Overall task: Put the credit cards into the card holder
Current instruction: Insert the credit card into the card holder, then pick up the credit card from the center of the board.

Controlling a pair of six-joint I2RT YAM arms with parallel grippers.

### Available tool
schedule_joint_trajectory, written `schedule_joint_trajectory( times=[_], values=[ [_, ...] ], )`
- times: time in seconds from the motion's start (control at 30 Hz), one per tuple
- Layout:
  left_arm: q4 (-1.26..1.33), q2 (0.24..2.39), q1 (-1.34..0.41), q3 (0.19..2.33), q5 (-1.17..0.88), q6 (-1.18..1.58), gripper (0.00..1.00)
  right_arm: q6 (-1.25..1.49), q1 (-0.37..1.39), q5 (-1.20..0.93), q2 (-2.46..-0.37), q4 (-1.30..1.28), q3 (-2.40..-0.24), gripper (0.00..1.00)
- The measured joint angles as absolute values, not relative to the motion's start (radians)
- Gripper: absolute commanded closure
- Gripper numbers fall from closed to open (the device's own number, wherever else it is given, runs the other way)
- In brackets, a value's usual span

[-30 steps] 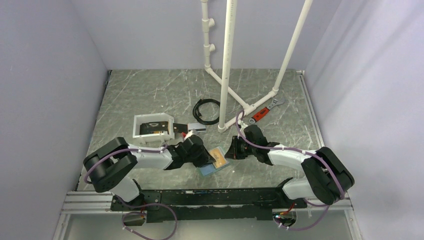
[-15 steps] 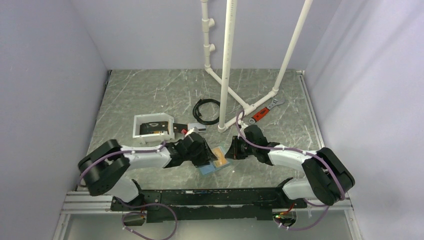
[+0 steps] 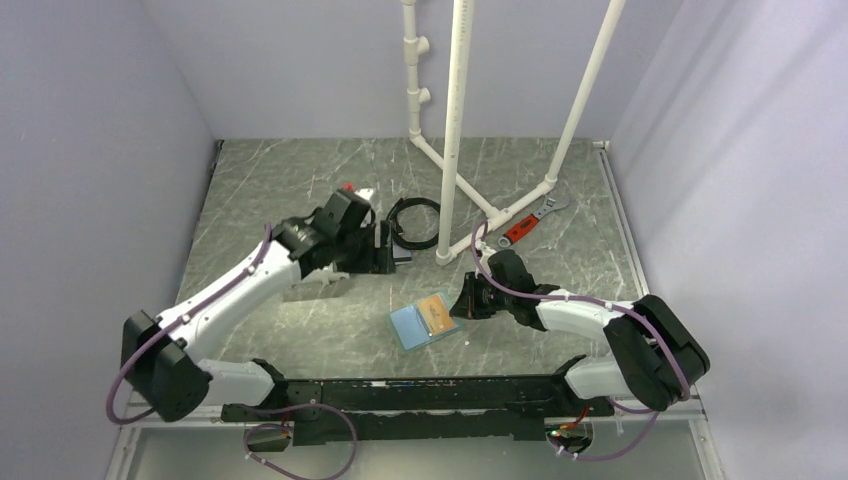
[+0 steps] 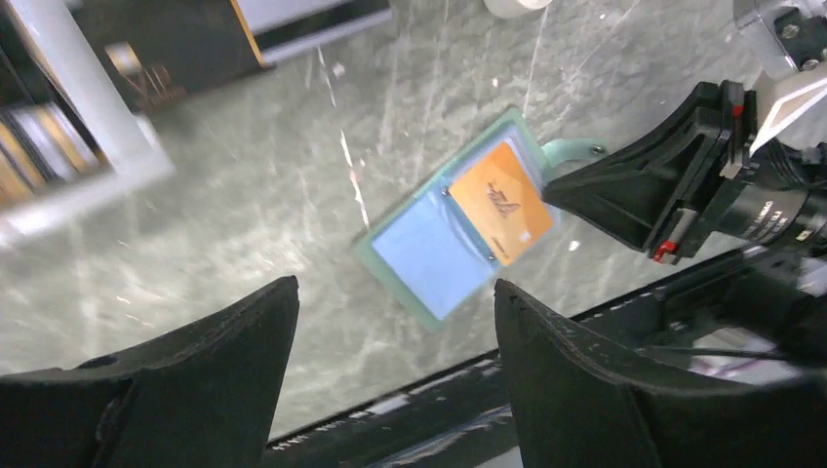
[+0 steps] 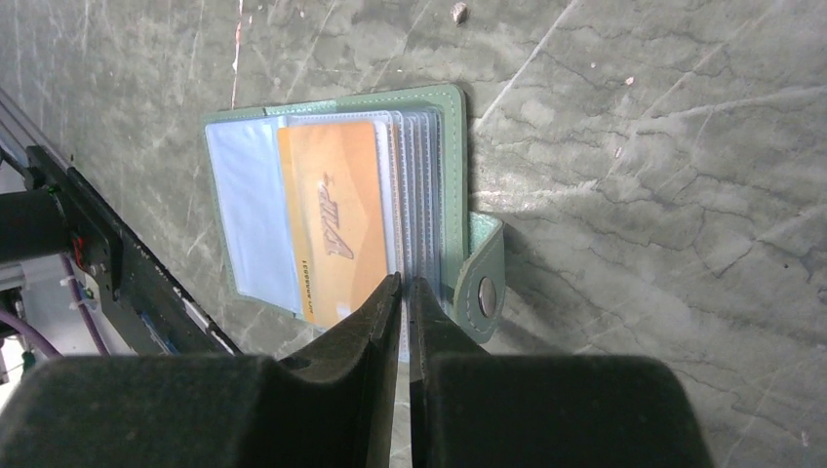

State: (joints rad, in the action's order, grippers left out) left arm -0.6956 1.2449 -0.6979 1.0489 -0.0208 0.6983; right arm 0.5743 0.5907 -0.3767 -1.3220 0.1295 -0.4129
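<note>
The card holder [image 3: 418, 324] lies open on the table, grey-green outside with light blue faces, also seen in the left wrist view [image 4: 439, 249] and the right wrist view [image 5: 244, 214]. One orange credit card [image 5: 336, 214] lies on its clear sleeves [image 4: 502, 200]. My right gripper [image 5: 405, 285] is shut on the edge of those sleeves, beside the snap tab [image 5: 485, 292]. My left gripper [image 4: 395, 292] hangs open and empty, well back-left of the holder, over the table beside the white tray [image 4: 93, 136]. Blurred dark and tan cards [image 4: 34, 146] show in that tray. In the top view my left gripper [image 3: 384, 254] hides most of it.
A black cable coil [image 3: 412, 221] lies behind the holder. White PVC pipes [image 3: 455, 150] stand at the back, with a red-handled wrench [image 3: 522, 228] beside them. A black rail [image 3: 420, 395] runs along the near edge. Grey walls close in on both sides.
My left gripper has opened, left the orange card on the holder and swung back and left towards the tray. The right gripper has stayed shut on the holder.
</note>
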Motion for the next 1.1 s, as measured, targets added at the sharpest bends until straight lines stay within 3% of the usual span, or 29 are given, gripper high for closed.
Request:
schedule_joint_trajectory(
  times=[0.17, 0.47, 0.57, 0.83, 1.1],
  values=[
    [-0.863, 1.408, -0.669, 1.293, 0.006, 0.327, 0.19, 0.562, 0.591, -0.377, -1.316, 0.124, -0.413, 0.90],
    [-1.002, 1.707, -0.631, 1.414, 0.039, -0.252, 0.19, 0.550, 0.593, -0.395, -1.268, 0.102, -0.413, 0.90],
    [-1.007, 1.807, -0.594, 1.498, 0.033, -0.329, 0.01, 0.544, 0.593, -0.401, -1.240, 0.088, -0.410, 0.90],
    [-1.052, 1.981, -0.560, 1.628, 0.023, -0.407, 0.01, 0.539, 0.593, -0.403, -1.157, 0.048, -0.382, 0.90],
    [-1.073, 2.026, -0.561, 1.633, 0.031, -0.458, 0.01, 0.534, 0.593, -0.403, -1.150, 0.034, -0.379, 0.90]
  ],
)
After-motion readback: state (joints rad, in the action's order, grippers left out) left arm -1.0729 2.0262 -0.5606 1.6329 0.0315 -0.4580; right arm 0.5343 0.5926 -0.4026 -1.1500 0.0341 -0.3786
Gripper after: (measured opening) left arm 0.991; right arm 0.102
